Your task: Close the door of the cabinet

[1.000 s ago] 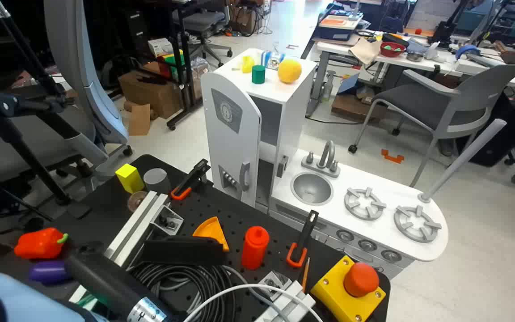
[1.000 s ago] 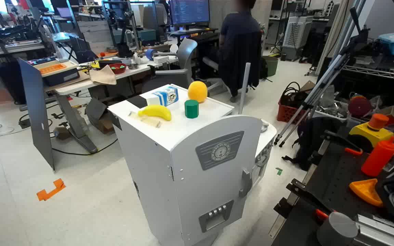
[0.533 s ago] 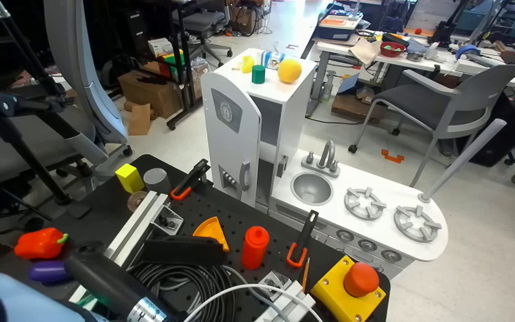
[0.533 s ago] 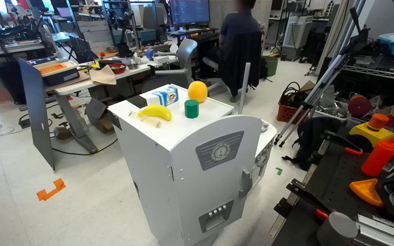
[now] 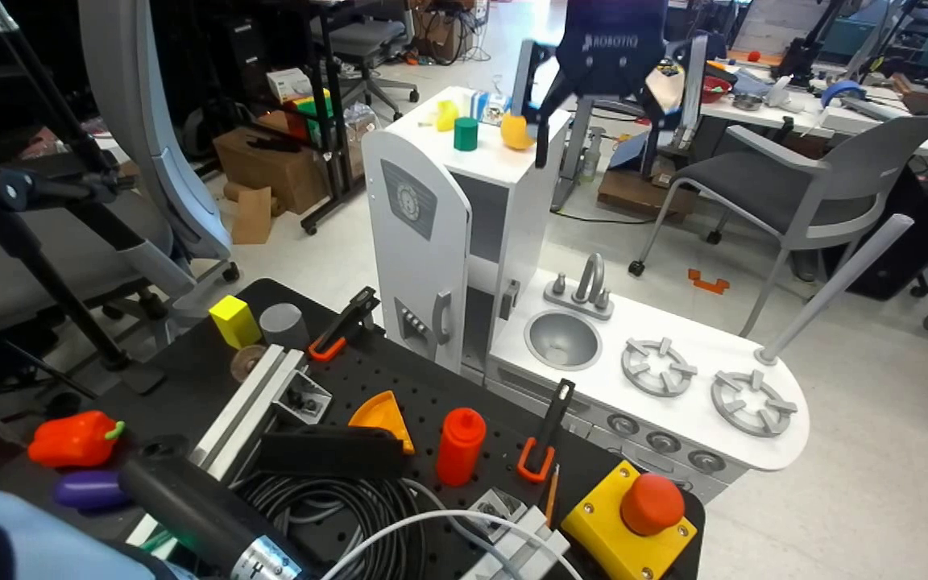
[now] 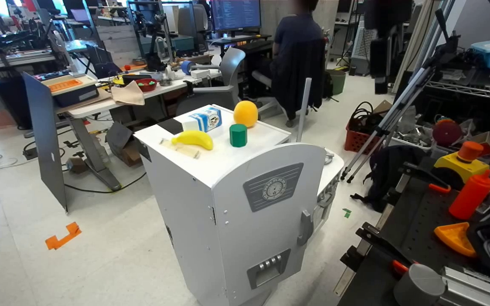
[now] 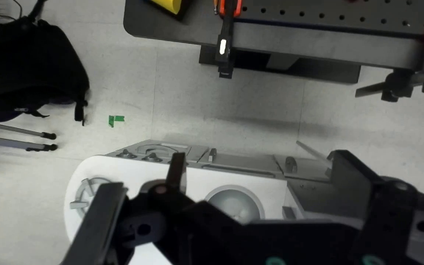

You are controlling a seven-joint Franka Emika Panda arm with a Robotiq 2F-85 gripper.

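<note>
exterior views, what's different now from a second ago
The gripper has come into both exterior views at the top, open and holding nothing; in an exterior view it now hides part of the orange ball. Nothing was visibly grasped or let go. The door of the cabinet stays open; the banana, green cylinder and carton stay on top.

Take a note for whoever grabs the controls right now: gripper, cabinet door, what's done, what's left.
Gripper: open, nothing held, apart from the door in both exterior views.
Door: ajar; the edge with the handle stands away from the cabinet, the inside showing.
On the cabinet's top: a banana, a carton, a green block and an orange ball.
Done: no closing to show yet.
Left: swing the door until it meets the cabinet front; pushing near the handle will probably work.
</note>
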